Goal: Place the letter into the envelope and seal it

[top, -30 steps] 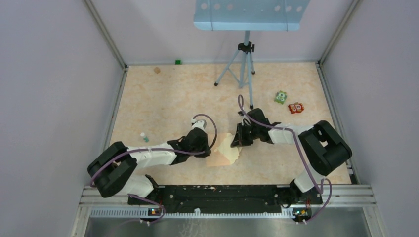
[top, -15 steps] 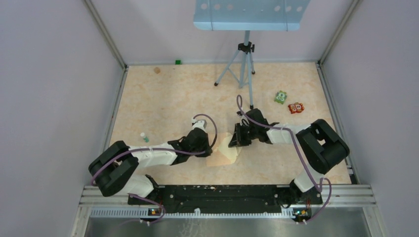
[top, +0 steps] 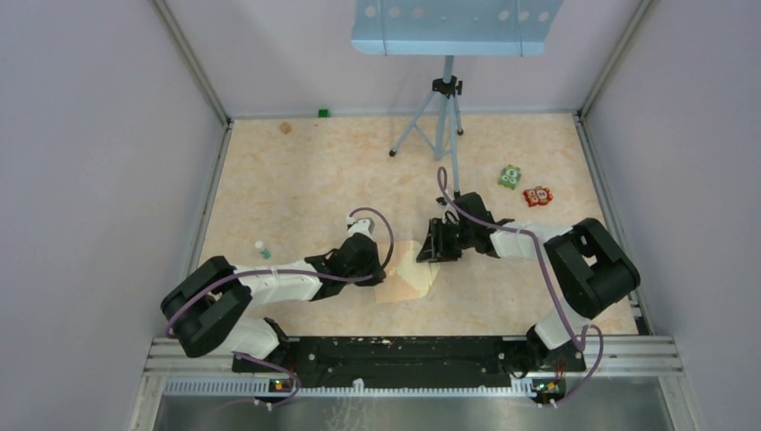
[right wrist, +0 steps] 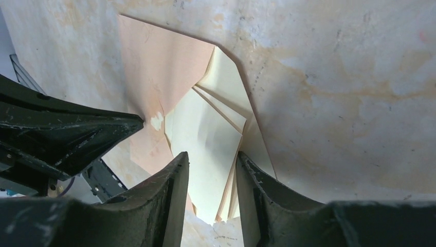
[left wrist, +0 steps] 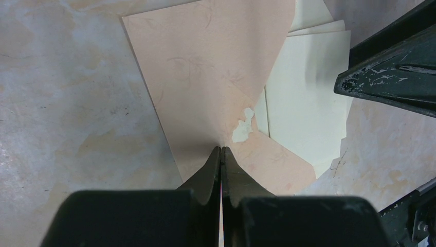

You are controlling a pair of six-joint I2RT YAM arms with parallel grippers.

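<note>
The pinkish-tan envelope [top: 397, 287] lies on the table between the two arms, with its pale spot near the middle. My left gripper [top: 386, 271] is shut, its tips [left wrist: 221, 149] pressing on the envelope [left wrist: 205, 62] just below that spot. The cream letter [left wrist: 303, 103] sticks out of the envelope on its far side, partly under the pink paper. My right gripper [top: 431, 255] is open. Its fingers [right wrist: 177, 175] stand on either side of the letter [right wrist: 205, 139], above it. The envelope [right wrist: 154, 67] lies beyond.
A tripod [top: 446, 117] stands at the back centre. A green toy [top: 511, 177] and a red toy [top: 537, 196] lie at the right. A small bottle [top: 262, 249] stands at the left, close to the enclosure wall.
My right gripper moved slightly left over the letter, then back a little to the right. The left gripper and the envelope stayed in place.
</note>
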